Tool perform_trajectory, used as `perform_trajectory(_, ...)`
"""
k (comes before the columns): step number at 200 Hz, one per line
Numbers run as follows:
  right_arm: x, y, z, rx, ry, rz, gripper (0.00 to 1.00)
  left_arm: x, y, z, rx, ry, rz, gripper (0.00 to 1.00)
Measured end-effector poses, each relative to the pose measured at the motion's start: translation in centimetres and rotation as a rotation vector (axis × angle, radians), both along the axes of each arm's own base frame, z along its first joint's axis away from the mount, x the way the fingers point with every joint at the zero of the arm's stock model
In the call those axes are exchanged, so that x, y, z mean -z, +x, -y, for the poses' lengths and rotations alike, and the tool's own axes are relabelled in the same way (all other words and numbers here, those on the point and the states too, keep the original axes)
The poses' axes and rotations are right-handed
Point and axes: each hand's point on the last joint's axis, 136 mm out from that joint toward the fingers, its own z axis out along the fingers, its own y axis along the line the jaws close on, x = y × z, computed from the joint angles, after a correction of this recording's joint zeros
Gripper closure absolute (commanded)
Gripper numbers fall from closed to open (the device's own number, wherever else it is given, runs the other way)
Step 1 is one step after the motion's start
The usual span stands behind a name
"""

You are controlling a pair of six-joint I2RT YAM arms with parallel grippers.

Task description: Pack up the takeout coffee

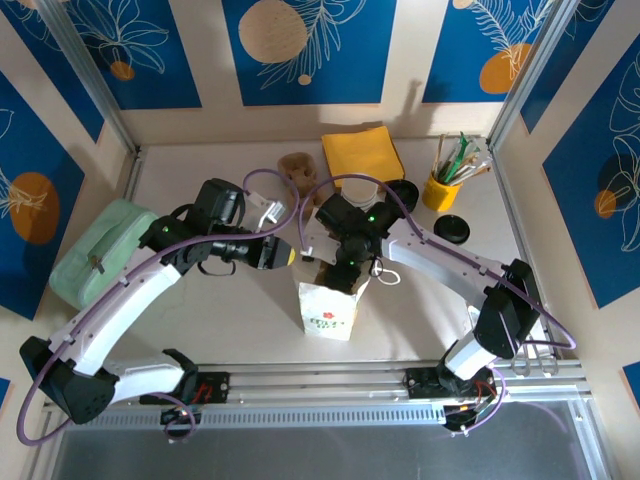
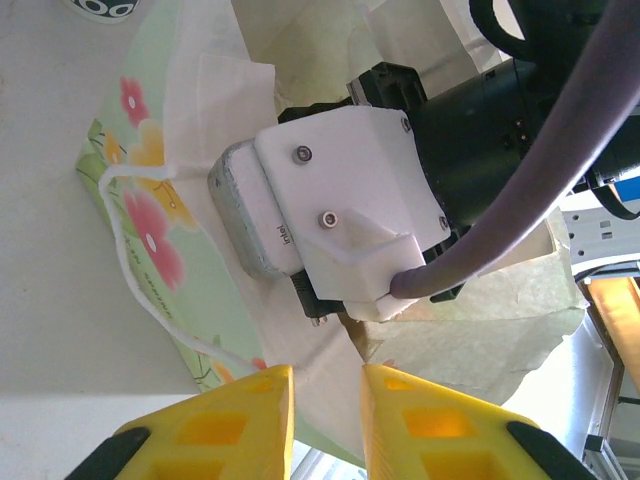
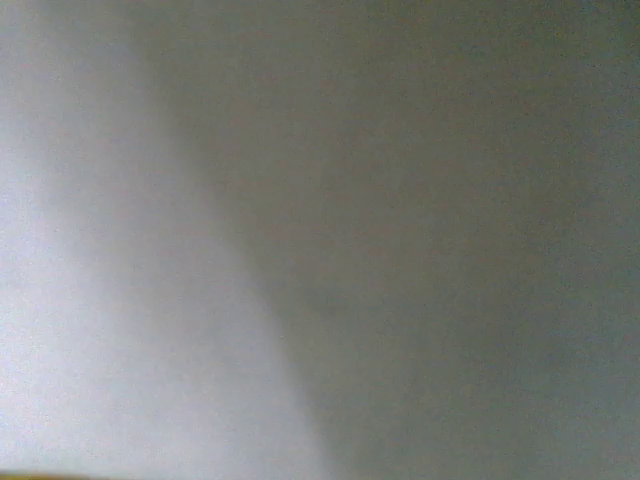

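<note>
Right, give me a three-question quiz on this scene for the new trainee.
1. True or false: the right arm reaches down into the white paper bag.
2. What stands in the yellow cup? A) straws and sticks B) folded napkins C) black lids
3. What colour is the left pincer?
Key: 1 true; 2 A; 3 yellow.
</note>
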Motion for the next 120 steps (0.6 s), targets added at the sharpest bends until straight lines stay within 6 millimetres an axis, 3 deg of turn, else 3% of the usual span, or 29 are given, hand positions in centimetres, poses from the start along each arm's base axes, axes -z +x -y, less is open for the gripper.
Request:
perform_trajectory(62,-0.7,-0.1,-0.3,-0.005,0.008,0.011,0.26,0.0,0.0,0.0,0.0,0.0,0.001,0.75)
perform_trajectory(120,-4.6,-0.3,-0.9,-0.019,0.089,0.089,0.25,0.1,0.0,0.0,-0.001,0.0,0.001,0.75)
